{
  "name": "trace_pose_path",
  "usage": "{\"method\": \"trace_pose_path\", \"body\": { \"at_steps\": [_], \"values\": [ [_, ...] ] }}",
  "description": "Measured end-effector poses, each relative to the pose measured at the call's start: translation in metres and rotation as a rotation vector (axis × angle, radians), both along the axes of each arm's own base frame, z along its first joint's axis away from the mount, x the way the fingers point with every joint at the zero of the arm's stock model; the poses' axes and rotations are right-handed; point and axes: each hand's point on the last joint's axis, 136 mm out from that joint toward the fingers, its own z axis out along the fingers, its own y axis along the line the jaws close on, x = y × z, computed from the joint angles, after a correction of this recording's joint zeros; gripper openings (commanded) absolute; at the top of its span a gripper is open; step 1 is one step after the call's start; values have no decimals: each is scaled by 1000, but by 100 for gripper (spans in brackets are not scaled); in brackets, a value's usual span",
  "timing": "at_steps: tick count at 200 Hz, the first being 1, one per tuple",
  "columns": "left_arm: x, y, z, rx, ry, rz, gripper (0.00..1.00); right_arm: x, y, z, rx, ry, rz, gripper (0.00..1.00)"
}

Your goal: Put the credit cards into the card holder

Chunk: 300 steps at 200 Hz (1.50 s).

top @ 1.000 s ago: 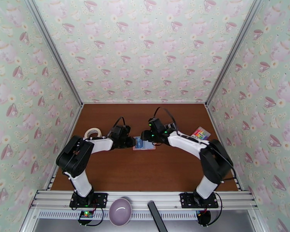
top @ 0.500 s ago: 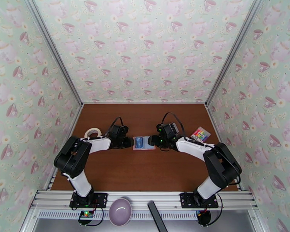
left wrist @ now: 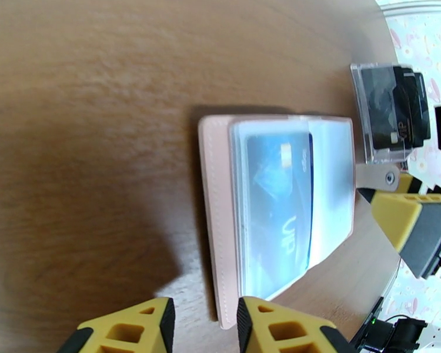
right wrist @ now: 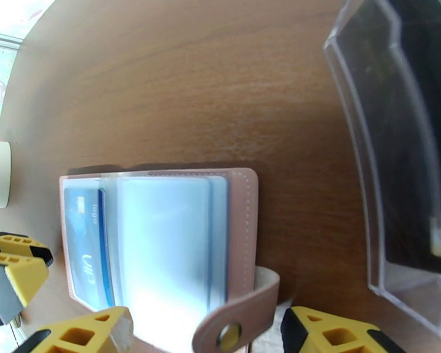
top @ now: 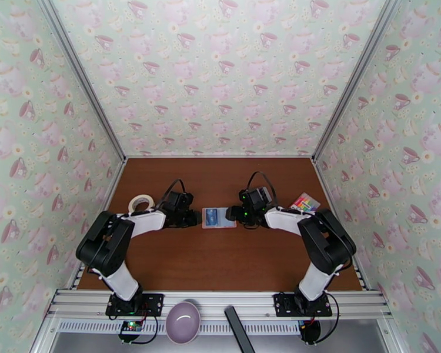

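Observation:
The pink card holder (top: 219,218) lies open and flat at mid-table, clear pockets up. A blue card (left wrist: 279,201) sits in one pocket; it also shows in the right wrist view (right wrist: 82,242). Black credit cards (left wrist: 394,110) stand bunched in a clear plastic case (right wrist: 391,148) just beyond the holder. My left gripper (top: 194,219) is at the holder's left edge, its jaws a little apart with nothing between them (left wrist: 206,316). My right gripper (top: 232,216) is at the holder's right edge, open wide (right wrist: 206,325). The holder's snap tab (right wrist: 235,325) sticks up between its fingers.
A roll of white tape (top: 141,202) lies behind the left arm. A small multicoloured item (top: 304,202) sits near the right wall. A pale bowl (top: 183,322) and a black bar (top: 238,329) rest on the front rail. Bare wood lies in front of the holder.
My right gripper has drawn back to the holder's right edge. My left gripper has eased slightly left. The holder has stayed put.

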Motion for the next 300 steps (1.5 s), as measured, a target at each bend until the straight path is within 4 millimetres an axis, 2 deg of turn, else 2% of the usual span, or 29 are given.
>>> {"method": "trace_pose_path", "body": {
  "at_steps": [69,131,173,197,219,236,265,300],
  "values": [
    [-5,-8,-8,-10,21,-26,35,7,16,2,91,-23,37,71],
    [-1,-10,-9,-29,48,-26,35,6,23,7,185,-42,42,72],
    [2,-12,-9,-43,59,-30,35,-2,28,11,240,-17,49,72],
    [4,-12,-8,-49,66,-31,35,-6,30,22,270,-15,52,72],
    [6,-14,-8,-52,67,-32,35,-7,35,43,303,-48,64,73],
    [9,-15,-8,-55,65,-33,35,-11,45,57,327,-65,87,73],
    [10,-14,-8,-58,66,-28,35,-16,67,70,354,-72,133,73],
    [10,-13,-7,-65,51,-29,35,-20,98,62,369,-36,177,74]
  ]
}}
